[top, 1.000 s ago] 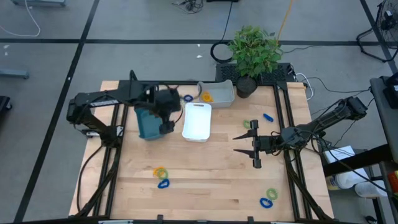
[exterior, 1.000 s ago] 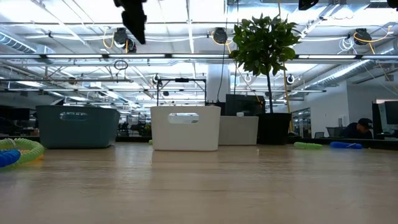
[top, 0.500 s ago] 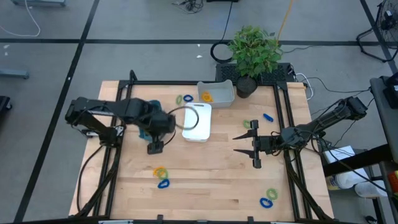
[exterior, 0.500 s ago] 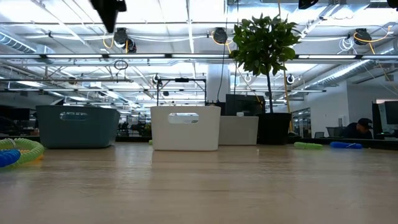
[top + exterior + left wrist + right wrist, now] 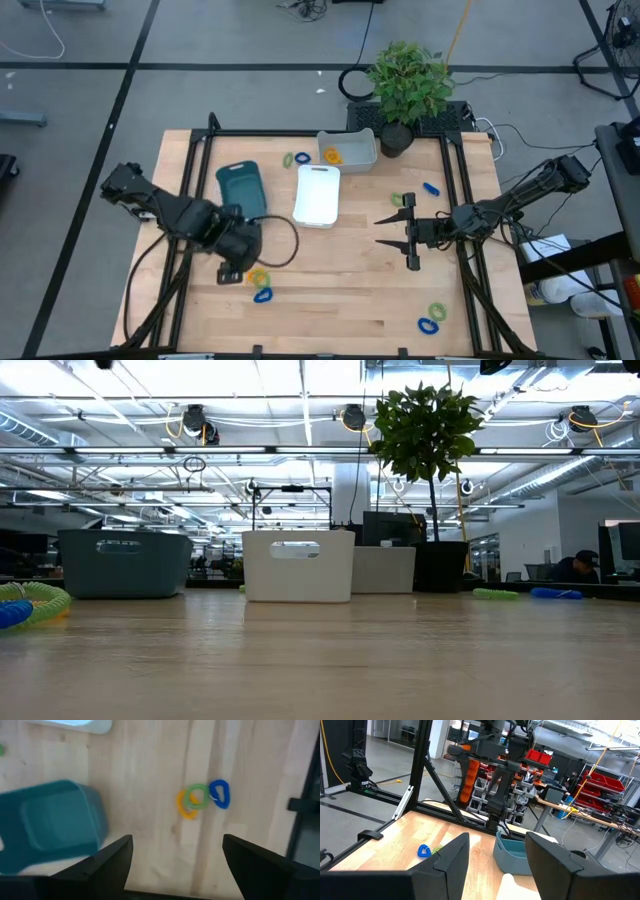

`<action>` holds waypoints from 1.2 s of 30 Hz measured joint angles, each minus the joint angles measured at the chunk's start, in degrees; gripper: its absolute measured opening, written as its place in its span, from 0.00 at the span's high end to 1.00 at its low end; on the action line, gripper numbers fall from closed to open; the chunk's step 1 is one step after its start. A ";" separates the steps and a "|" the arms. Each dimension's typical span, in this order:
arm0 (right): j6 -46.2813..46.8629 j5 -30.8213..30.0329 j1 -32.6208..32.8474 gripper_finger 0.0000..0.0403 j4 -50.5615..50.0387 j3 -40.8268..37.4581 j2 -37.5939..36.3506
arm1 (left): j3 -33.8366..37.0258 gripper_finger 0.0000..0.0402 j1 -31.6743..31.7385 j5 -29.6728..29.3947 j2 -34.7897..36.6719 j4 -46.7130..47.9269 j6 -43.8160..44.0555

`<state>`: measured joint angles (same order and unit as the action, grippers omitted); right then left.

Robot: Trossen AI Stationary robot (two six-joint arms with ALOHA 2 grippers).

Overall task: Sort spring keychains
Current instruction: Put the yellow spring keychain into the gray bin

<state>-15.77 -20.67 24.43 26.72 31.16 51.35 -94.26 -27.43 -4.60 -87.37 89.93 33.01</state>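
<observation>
The left gripper point(image 5: 233, 272) hangs with its jaws spread wide and nothing between them, directly beside a cluster of three spring keychains point(image 5: 201, 798) — one orange-yellow, one green, one blue — lying touching one another on the bare wood near the front of the table point(image 5: 340, 295). One second ago this gripper stood over the teal tray point(image 5: 241, 188) at the back left; it has since swung forward to the cluster, with its jaws narrowing slightly on the way. In my judgement a drop-off run has ended and a fresh pick is beginning, the blue loop being the likely target for the teal tray. The left arm reaches in from the table's left edge, its wrist camera looking straight down on the cluster. The right gripper point(image 5: 408, 232) waits unmoved over the right half of the table, jaws parted and empty. Further keychains remain unsorted: a pair point(image 5: 432, 319) at the front right corner, two near the right gripper, two beside the grey tray point(image 5: 350, 150).
</observation>
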 joint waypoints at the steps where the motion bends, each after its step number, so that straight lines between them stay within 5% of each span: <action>1: 0.00 0.00 0.00 0.55 0.00 -0.01 0.00 | 0.00 0.23 -1.11 -0.02 0.00 0.02 1.57; 12: 3.09 0.00 0.00 0.55 0.00 0.00 0.00 | 6.36 0.18 -6.94 -2.78 -0.51 -1.25 9.74; 22: 3.31 0.00 0.04 0.55 0.01 -0.01 0.00 | 20.19 0.08 -7.79 0.15 -0.50 -12.63 5.12; 36: 3.15 -0.01 0.04 0.55 -0.02 -0.01 0.00 | 35.06 0.16 -10.61 0.09 -0.50 -30.18 -3.08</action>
<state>-12.62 -20.68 24.47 26.70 31.16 51.35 -59.20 -38.04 -4.51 -87.88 59.75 29.93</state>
